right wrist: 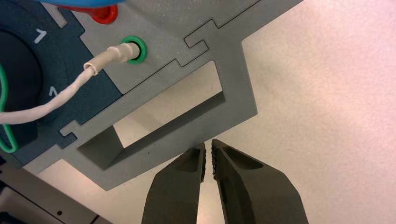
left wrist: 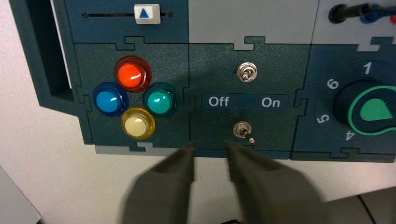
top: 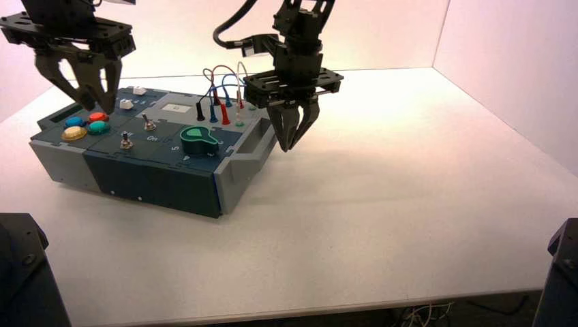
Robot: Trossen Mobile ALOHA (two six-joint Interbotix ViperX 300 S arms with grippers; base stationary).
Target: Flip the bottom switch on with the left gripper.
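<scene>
One left end effector [left wrist: 210,148], apart and empty, hangs over the box [top: 157,178]; the bottom switch [left wrist: 243,129] sits right of the yellow button [left wrist: 136,125]; crooked aim could miss it; the right end effector [right wrist: 208,142], pinched shut, hangs beside the box.

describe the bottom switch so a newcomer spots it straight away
On the grey and dark-blue box, find the dark panel lettered Off and On, between the four round coloured buttons and the big green-rimmed black knob. The bottom switch is the small silver metal toggle nearer the yellow button; its identical twin sits across the lettering.
</scene>
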